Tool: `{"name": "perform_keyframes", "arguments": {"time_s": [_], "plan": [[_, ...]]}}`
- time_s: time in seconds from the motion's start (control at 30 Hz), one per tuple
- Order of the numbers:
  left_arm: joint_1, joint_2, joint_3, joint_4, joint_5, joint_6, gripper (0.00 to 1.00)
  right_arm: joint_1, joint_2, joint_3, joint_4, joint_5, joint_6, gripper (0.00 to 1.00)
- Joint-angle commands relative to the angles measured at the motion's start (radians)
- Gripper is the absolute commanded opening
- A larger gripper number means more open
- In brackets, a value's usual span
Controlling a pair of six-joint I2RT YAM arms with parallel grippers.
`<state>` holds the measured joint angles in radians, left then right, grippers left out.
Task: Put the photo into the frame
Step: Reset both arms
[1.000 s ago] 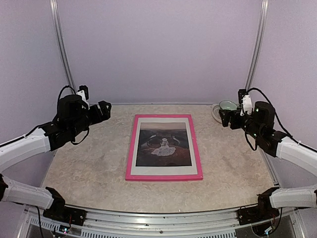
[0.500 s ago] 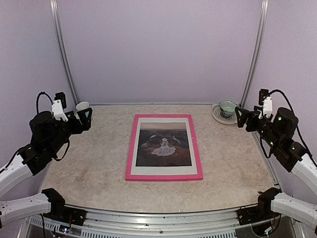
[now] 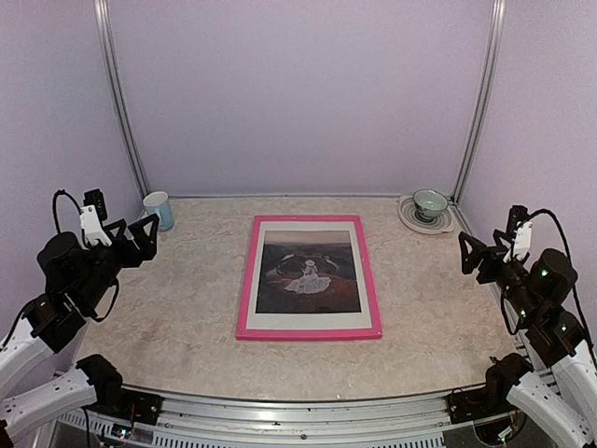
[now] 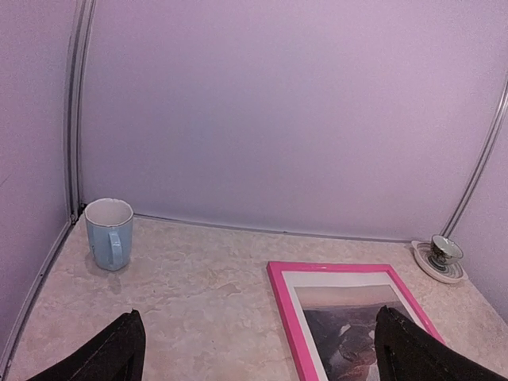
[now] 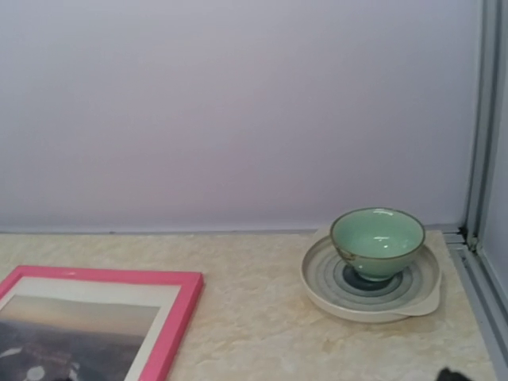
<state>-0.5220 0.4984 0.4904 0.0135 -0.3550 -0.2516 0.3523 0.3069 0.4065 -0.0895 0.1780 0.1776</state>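
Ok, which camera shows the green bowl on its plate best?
The right wrist view: the green bowl sits close and whole on its ringed plate, inside and foot visible. The top external view shows it small in the far right corner; the left wrist view only tiny at the right edge.

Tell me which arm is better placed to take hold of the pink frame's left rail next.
Left, probably. The left gripper, open, hangs on that side of the pink frame, only bare table between. The right gripper, also open, sits past the opposite rail and would have to cross the photo.
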Motion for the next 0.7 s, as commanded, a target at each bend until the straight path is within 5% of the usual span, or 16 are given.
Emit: {"name": "perform_keyframes", "arguments": {"time_s": [0.0, 0.27, 0.67], "plan": [[0.008, 0.001, -0.002, -0.06, -0.016, 0.024, 0.99, -0.007, -0.028, -0.035, 0.0, 0.043, 0.006, 0.99], [0.008, -0.043, -0.019, -0.194, -0.123, -0.055, 0.99, -0.007, 0.018, -0.048, 0.008, 0.072, 0.007, 0.99], [0.005, -0.337, -0.072, -0.28, -0.315, -0.063, 0.99, -0.007, 0.025, -0.09, 0.036, 0.077, -0.005, 0.99]]}}
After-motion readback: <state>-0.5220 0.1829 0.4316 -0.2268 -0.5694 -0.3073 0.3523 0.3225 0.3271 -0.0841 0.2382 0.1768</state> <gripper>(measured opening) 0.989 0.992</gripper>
